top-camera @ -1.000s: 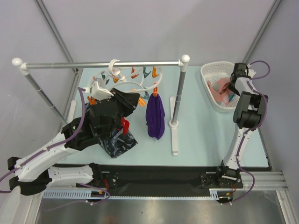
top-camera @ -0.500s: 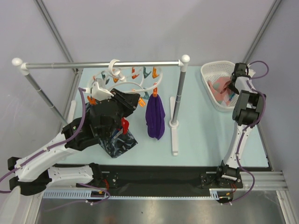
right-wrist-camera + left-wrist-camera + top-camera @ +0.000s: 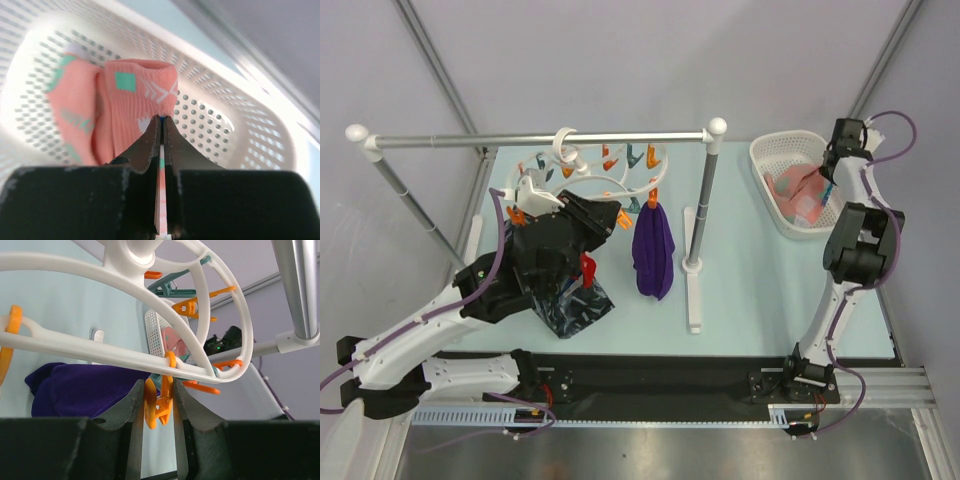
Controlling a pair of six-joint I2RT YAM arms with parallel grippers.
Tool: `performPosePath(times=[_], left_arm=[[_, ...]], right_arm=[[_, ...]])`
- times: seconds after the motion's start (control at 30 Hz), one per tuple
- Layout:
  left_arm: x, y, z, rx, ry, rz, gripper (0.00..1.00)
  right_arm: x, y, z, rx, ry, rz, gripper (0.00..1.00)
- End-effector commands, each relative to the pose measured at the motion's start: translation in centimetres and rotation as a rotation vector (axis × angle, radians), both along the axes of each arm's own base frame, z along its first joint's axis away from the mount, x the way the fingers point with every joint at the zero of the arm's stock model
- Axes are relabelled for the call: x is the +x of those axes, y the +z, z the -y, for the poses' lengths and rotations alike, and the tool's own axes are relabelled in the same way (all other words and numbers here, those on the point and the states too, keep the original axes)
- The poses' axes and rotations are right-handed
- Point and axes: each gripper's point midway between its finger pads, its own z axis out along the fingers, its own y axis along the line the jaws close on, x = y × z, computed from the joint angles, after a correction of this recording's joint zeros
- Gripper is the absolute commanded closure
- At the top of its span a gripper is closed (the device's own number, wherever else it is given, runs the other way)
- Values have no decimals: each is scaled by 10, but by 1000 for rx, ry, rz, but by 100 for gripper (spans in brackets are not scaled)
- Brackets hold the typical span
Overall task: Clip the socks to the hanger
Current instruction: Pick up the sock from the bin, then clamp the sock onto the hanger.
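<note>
The white oval hanger (image 3: 605, 180) hangs by its hook from the rail, orange and teal clothespins dangling; its rings (image 3: 150, 357) fill the left wrist view. My left gripper (image 3: 159, 401) is shut on one orange clothespin (image 3: 161, 405) under the ring, beside the purple cloth; from above it sits at the hanger's near edge (image 3: 618, 215). A red sock (image 3: 586, 268) hangs by the left arm. Salmon-pink socks (image 3: 798, 190) lie in the white basket. My right gripper (image 3: 161, 120) is shut on the edge of one pink sock (image 3: 137, 97); another (image 3: 70, 107) lies to its left.
A grey metal rail (image 3: 540, 138) with white ball ends spans the back on a post and foot (image 3: 694, 265). A purple cloth (image 3: 653, 245) and a dark navy marbled cloth (image 3: 570, 305) hang from the hanger. The white perforated basket (image 3: 770, 150) stands at the far right.
My right gripper has closed on the pink sock in the basket, and its wrist has shifted up and toward the far right. The left arm has not moved.
</note>
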Motion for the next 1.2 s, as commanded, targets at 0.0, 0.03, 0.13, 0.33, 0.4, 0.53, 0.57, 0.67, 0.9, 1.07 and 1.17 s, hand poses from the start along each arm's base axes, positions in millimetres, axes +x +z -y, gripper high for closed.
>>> performPosePath(times=[0.0, 0.03, 0.13, 0.33, 0.4, 0.53, 0.57, 0.67, 0.9, 1.07, 1.17], left_arm=[[0, -6, 2, 6, -8, -10, 100], [-1, -6, 3, 5, -11, -11, 100], [0, -8, 3, 9, -9, -15, 100], [0, -11, 0, 8, 2, -17, 100], [0, -12, 0, 10, 4, -17, 100], [0, -13, -3, 10, 8, -16, 100], [0, -12, -3, 11, 10, -14, 100], [-1, -11, -6, 12, 10, -11, 100], [-1, -9, -7, 3, 11, -5, 100], [-2, -13, -6, 13, 8, -14, 100], [-3, -12, -5, 0, 2, -17, 100]], right_arm=[[-14, 101, -6, -83, -12, 164, 100], [-18, 113, -9, -96, -8, 182, 100], [-40, 162, -22, -133, 15, 252, 100], [-87, 232, -70, -158, 115, 357, 100], [-107, 234, -89, -177, 149, 354, 100], [-174, 272, -125, -181, 217, 467, 100], [-188, 269, -133, -165, 238, 464, 100], [-234, 288, -143, -148, 272, 523, 100], [-291, 273, -206, 43, 585, 492, 100], [-324, 231, -246, 160, 815, 392, 100], [-344, 209, -276, 260, 989, 345, 100]])
